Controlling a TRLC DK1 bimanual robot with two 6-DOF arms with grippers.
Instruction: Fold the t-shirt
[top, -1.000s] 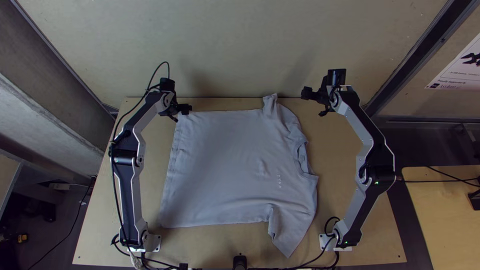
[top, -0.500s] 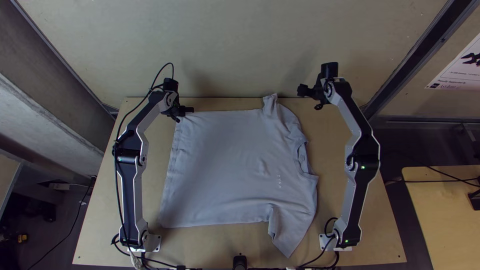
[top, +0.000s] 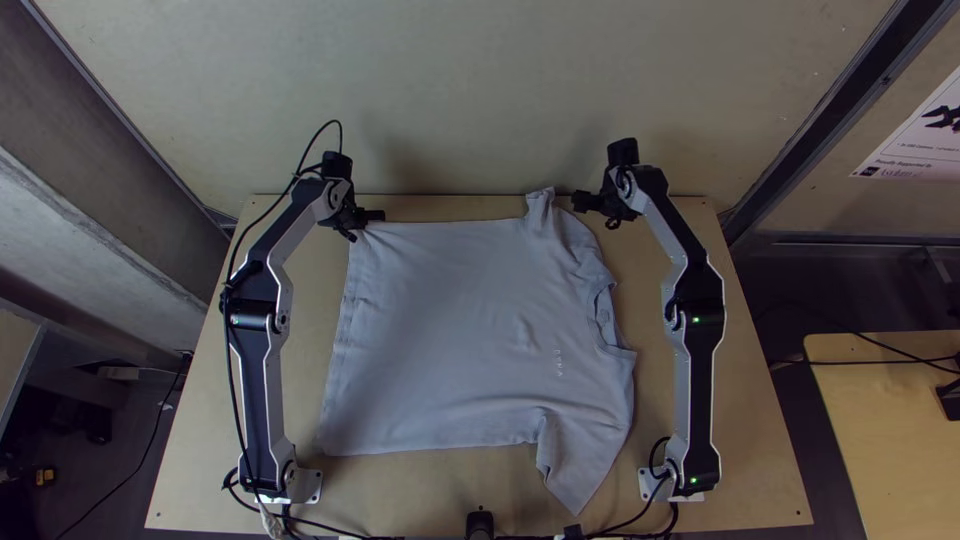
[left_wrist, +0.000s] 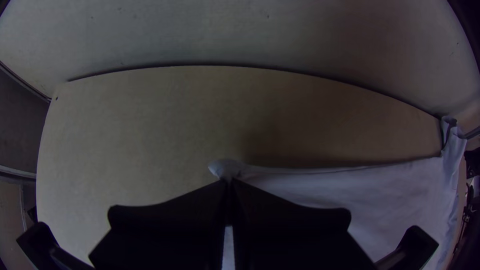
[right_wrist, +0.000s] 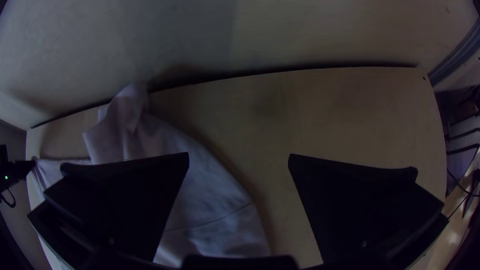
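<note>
The pale t-shirt lies spread sideways, its hem at the left and collar at the right; one sleeve bunches at the far edge, the other points toward the near edge. My left gripper is at the shirt's far left corner. In the left wrist view, my left gripper is shut on that hem corner of the shirt. My right gripper hangs just right of the far sleeve. In the right wrist view, my right gripper stands open beside the shirt, with nothing held.
The wooden table shows around the shirt on all sides. A pale wall rises behind its far edge. Cables run along the near edge, where a black object stands between the arm bases.
My right arm has swung left, bringing its open gripper from over the far right part of the table close to the far sleeve. My left arm has barely shifted, and the shirt lies the same.
</note>
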